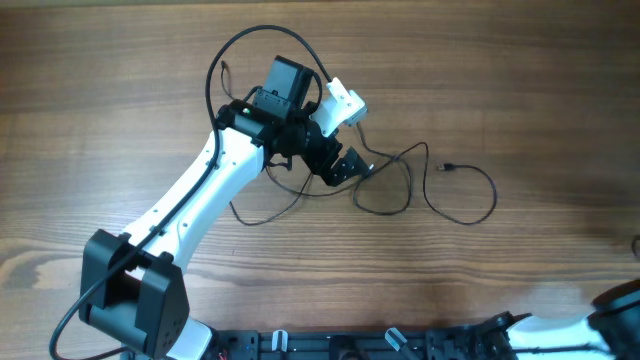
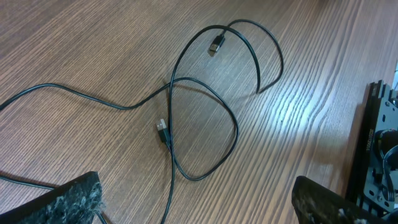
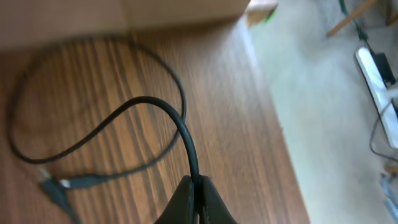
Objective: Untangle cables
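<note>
- On the wooden table [image 1: 520, 80], tangled cables [image 2: 170, 83] lie just ahead of the left gripper [image 2: 193, 208], its jaws spread wide.
- At the table's right edge, the right gripper [image 3: 196, 196] pinches one black cable [image 3: 143, 101].

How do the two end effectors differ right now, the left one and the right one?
The left end effector is wide open and holds nothing; the right end effector is shut, with a black cable running out from between its tips. The left hangs above the loose cables mid-table; the right sits near the table's edge. Both have dark fingers and face the wooden table.
</note>
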Available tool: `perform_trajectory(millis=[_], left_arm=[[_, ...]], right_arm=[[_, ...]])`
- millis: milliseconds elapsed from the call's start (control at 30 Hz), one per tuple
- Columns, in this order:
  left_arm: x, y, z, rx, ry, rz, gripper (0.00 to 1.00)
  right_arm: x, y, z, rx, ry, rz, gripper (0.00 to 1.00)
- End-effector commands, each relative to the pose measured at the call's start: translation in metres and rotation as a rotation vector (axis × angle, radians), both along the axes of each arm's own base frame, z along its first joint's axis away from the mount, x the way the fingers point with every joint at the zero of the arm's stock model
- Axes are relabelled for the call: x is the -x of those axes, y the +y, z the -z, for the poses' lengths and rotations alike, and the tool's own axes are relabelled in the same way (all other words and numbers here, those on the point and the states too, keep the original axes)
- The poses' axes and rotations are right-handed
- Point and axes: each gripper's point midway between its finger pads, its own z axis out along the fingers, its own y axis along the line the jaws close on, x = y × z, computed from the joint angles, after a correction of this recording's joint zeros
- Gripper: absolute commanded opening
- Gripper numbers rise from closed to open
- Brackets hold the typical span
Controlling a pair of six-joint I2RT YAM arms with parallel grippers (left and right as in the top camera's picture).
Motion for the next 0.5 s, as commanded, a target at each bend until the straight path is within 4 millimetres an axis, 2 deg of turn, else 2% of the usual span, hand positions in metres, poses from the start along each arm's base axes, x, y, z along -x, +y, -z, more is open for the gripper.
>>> perform_trajectory(millis=[0, 100, 200, 233, 267, 333, 367, 400, 467], left_arm=[[0.002, -0.002, -0.001, 0.015, 0.005, 0.011, 1.0], [0.001, -0.003, -0.001, 0.019, 0.014, -0.001, 1.0], [0.001, -0.003, -0.001, 0.021, 0.026, -0.014, 1.0], [0.001, -0.003, -0.001, 0.02, 0.027, -0.014, 1.0], [0.001, -0.003, -0.001, 0.021, 0.027, -0.014, 1.0], [0.001, -0.003, -0.001, 0.021, 0.026, -0.014, 1.0], [0.001, -0.003, -0.001, 0.021, 0.027, -0.014, 1.0], [0.001, -0.003, -0.001, 0.022, 0.032, -0.019, 1.0], [0.001, -0.003, -0.001, 0.022, 0.035, -0.022, 1.0]], right_arm=[[-0.009, -0.005, 0.034, -0.071, 0.005, -0.02, 0.04], [-0.017, -0.006, 0.056, -0.109, -0.015, -0.035, 0.04], [-0.022, -0.009, 0.061, -0.115, -0.027, -0.069, 0.04], [-0.029, -0.011, 0.062, -0.122, -0.039, -0.114, 0.11], [-0.035, -0.012, 0.063, -0.125, -0.061, -0.143, 0.26], [-0.047, -0.014, 0.063, -0.126, -0.116, -0.183, 0.3], [-0.051, -0.014, 0.063, -0.126, -0.133, -0.191, 0.45], [-0.057, -0.013, 0.064, -0.133, -0.164, -0.21, 0.94], [-0.062, -0.013, 0.064, -0.137, -0.19, -0.222, 0.99]])
